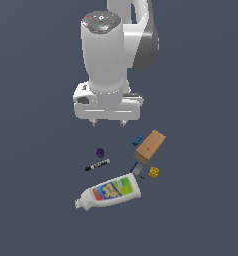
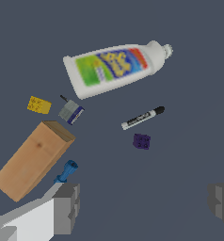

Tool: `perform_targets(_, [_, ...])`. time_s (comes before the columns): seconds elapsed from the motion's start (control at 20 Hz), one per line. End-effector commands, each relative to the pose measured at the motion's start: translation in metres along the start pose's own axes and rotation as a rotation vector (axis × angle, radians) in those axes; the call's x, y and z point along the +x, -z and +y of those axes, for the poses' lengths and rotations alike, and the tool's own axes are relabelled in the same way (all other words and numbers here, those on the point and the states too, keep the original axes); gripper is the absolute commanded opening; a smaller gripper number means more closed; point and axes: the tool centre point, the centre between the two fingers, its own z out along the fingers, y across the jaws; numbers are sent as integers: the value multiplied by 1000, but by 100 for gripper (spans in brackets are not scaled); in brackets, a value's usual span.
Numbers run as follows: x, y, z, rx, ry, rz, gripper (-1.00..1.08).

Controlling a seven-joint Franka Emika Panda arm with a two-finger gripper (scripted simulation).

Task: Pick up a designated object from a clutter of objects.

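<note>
The tiny dark purple blocky piece (image 1: 100, 152) (image 2: 141, 141) lies alone on the grey floor, next to the black marker (image 1: 97, 165) (image 2: 143, 117). My gripper (image 1: 109, 123) (image 2: 144, 207) hangs open and empty above the floor, up and slightly to the exterior view's right of the purple piece, not touching it. Its grey fingers (image 2: 67, 207) show wide apart in the wrist view. The white bottle with a colourful label (image 1: 110, 191) (image 2: 115, 67) lies on its side beyond the marker.
A tan wooden block (image 1: 150, 146) (image 2: 33, 159) lies at the exterior view's right, with a small bright blue piece (image 1: 137, 139) (image 2: 66, 171) beside it. A small yellow cube (image 1: 154, 172) (image 2: 39, 105) and a small grey-blue item (image 1: 136, 168) (image 2: 71, 112) lie near the block.
</note>
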Motion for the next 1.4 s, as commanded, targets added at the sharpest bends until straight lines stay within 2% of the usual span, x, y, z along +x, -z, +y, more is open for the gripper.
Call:
perform_targets(0.0, [3,-22,5,6,-14,0,100])
perform_targets(0.4, [7,-107,29,20,-73,3,100])
perform_targets(0.7, [1,-154,44,20,-109,5,100])
perform_targets(1.0, [-4,-180,53,17,-130,6,100])
perform_targets(1.35, [-6,-186,55,16,-134,4,100])
